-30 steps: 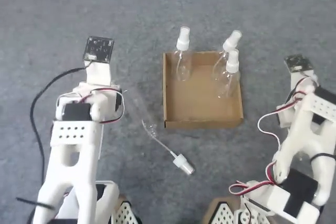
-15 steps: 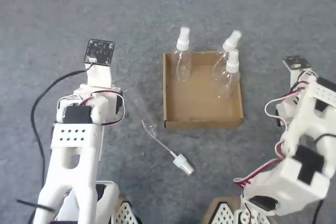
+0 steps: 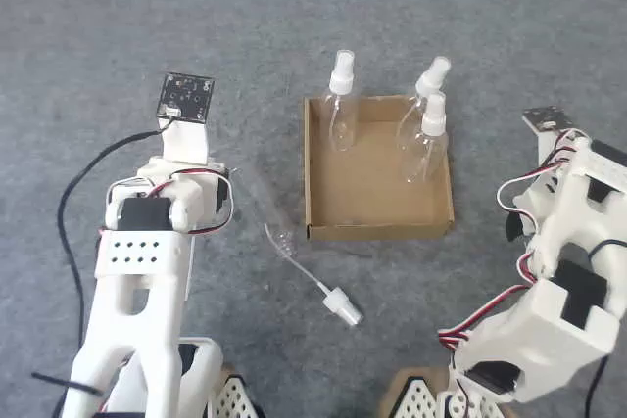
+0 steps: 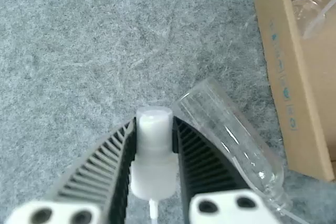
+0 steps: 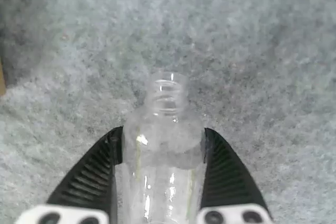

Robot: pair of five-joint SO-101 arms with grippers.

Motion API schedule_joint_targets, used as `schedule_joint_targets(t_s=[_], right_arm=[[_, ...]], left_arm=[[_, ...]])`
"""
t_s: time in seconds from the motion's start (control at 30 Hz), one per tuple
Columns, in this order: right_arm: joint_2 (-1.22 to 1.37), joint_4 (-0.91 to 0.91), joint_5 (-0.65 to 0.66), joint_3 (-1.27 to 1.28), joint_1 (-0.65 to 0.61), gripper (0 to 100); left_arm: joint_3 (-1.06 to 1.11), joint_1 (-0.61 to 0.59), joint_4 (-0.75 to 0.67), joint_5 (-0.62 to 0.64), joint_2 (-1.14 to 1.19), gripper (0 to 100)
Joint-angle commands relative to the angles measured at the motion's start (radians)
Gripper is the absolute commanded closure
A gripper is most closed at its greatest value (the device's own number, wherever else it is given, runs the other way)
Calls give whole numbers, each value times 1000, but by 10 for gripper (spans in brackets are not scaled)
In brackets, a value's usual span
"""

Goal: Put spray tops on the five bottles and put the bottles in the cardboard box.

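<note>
In the left wrist view my left gripper [image 4: 154, 124] is shut on a white spray top [image 4: 153, 156], held above the carpet. A clear bottle without a top [image 4: 231, 135] lies right beside it, also seen as the lying bottle [image 3: 263, 205] left of the cardboard box [image 3: 377, 227]. My right gripper [image 5: 163, 135] is shut on another clear bottle [image 5: 164, 150] whose threaded neck is open. Three bottles with spray tops [image 3: 340, 105] [image 3: 423, 95] [image 3: 428, 144] stand in the box. A loose spray top [image 3: 343, 306] with its tube lies in front of the box.
Grey carpet covers the whole table. The left arm [image 3: 147, 242] stands left of the box, the right arm [image 3: 568, 261] to its right. The box's side wall [image 4: 294, 77] is close to the lying bottle. A black cable [image 3: 73, 193] loops at the left.
The right arm has swung: its elbow rose in the high view and its wrist shifted slightly left. The left arm has barely moved.
</note>
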Motion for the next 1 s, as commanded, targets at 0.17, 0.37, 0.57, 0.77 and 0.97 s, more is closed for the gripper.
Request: schedule_joint_targets(t_s=[0.17,0.37,0.57,0.77,0.97], right_arm=[[-529,127,-173,-66,-150,993],[-878,130,-342,37,-512,993],[-1059,85,-446,132,-954,993],[-1070,-234,-500,354,-1234,993],[-1073,-519,-539,554,-1337,993]], left_arm=[[-94,-5,-18,0,-71,987],[-206,14,75,3,-244,987],[-487,20,279,6,-417,987],[-687,20,373,101,-399,988],[-702,26,304,196,-373,988]])
